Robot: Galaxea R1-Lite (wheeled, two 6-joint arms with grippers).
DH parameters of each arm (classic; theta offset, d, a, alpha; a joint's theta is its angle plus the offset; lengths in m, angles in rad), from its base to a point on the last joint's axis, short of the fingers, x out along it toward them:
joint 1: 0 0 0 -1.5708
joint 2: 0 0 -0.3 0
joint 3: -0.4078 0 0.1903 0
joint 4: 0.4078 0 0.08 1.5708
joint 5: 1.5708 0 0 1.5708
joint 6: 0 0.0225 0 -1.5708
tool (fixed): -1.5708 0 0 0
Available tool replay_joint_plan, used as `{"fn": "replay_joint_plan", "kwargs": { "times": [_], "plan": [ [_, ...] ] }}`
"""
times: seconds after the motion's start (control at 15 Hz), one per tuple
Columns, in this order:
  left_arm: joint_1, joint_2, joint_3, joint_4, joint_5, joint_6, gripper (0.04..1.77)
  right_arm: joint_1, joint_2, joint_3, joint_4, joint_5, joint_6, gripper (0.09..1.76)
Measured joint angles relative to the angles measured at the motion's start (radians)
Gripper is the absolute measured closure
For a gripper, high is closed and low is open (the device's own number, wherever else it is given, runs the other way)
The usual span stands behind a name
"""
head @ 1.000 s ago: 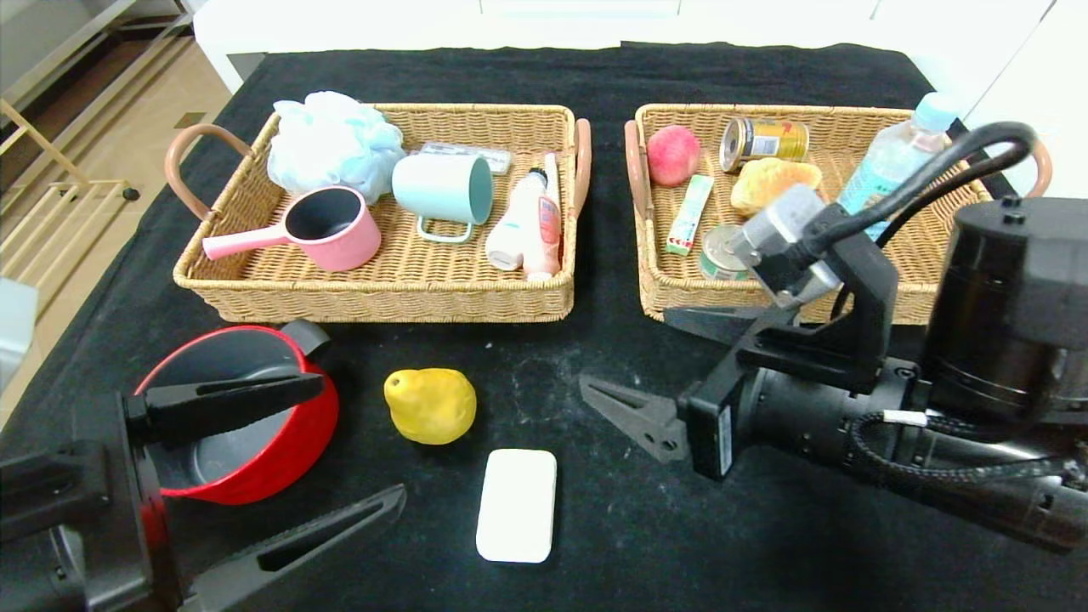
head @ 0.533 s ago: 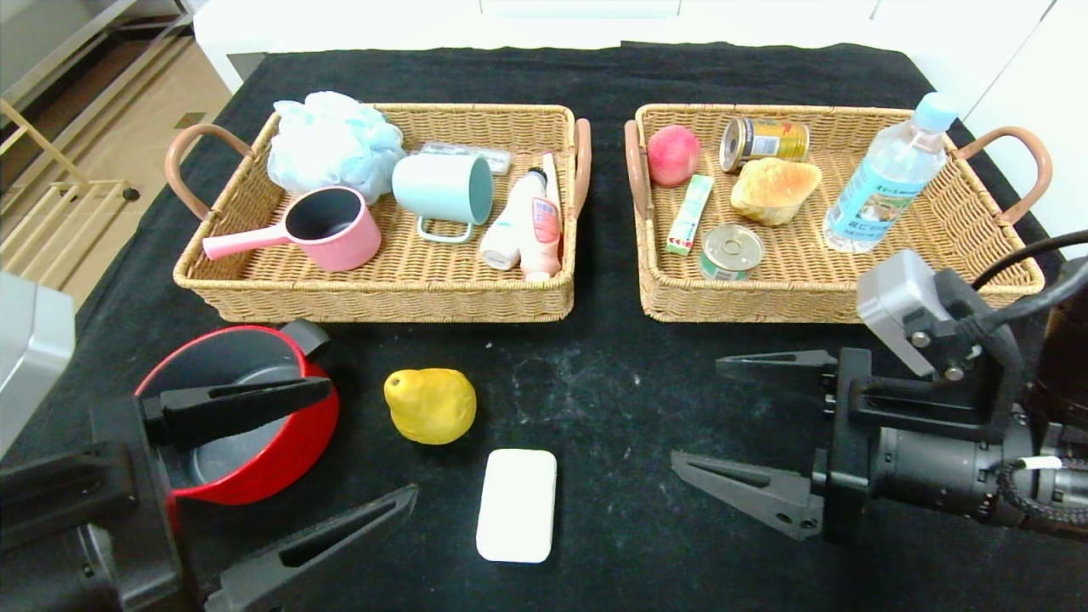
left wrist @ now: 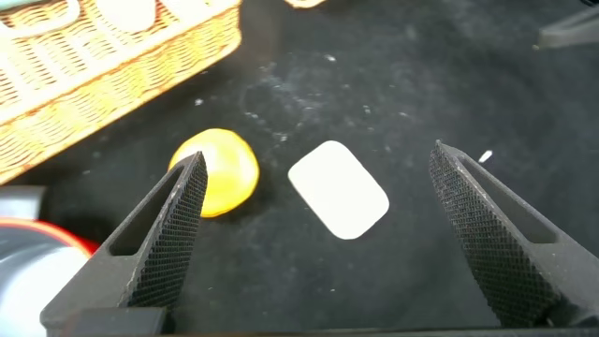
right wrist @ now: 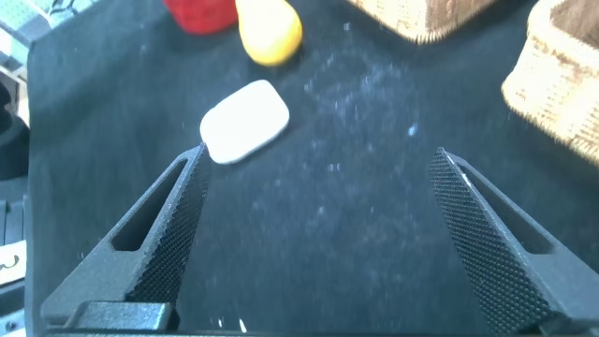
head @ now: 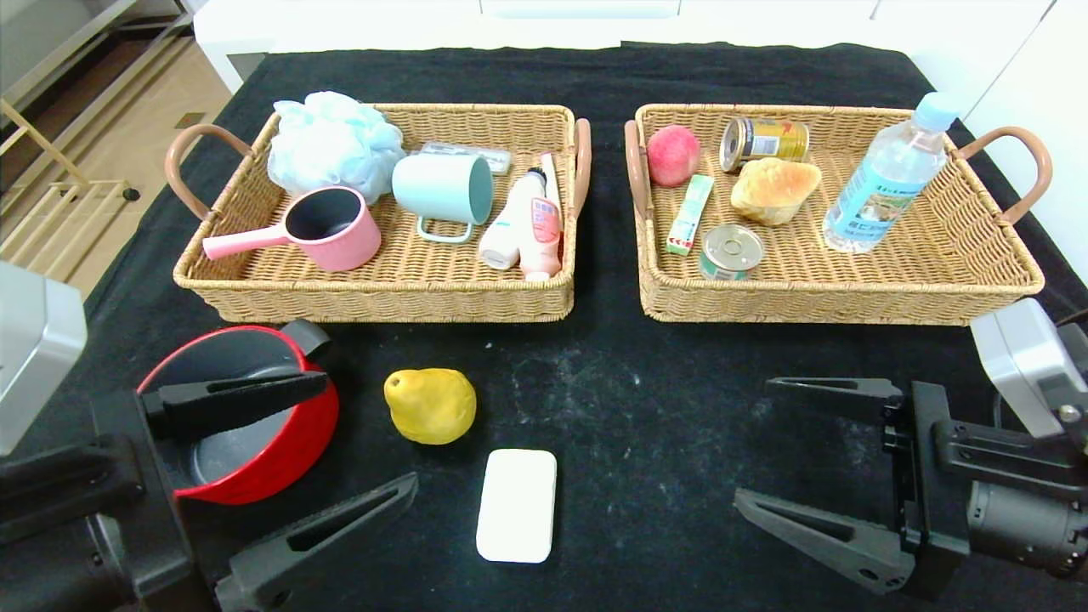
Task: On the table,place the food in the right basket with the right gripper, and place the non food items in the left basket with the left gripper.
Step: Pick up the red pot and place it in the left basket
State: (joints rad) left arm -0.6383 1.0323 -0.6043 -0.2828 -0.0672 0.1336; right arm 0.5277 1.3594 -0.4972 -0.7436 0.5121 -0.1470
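Black cloth covers the bench (head: 595, 374); two wicker baskets sit at the back, left basket (head: 382, 297) and right basket (head: 816, 302), both part-filled. Loose in front: red pot (head: 280, 459), yellow pear (head: 430, 405), white soap bar (head: 516, 505). Left hand (head: 280, 476) spread wide, raised, straddling the pot's near side; right hand (head: 816, 467) spread, empty, well right of the pear. Likely next: centre one hand squarely over its item before closing.
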Motion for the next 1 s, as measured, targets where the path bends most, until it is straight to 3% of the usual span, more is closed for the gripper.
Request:
{"fn": "replay_joint_plan", "kwargs": {
  "times": [0.4,1.0],
  "plan": [
    [0.036,-0.004,-0.066,0.087,0.043,-0.002,0.09,-0.015,0.004,0.043,-0.014,0.015,-0.003,0.15],
    [0.143,0.026,-0.282,0.46,0.169,-0.01,0.09,-0.011,-0.031,0.074,-0.069,0.016,0.002,0.14]
  ]
}}
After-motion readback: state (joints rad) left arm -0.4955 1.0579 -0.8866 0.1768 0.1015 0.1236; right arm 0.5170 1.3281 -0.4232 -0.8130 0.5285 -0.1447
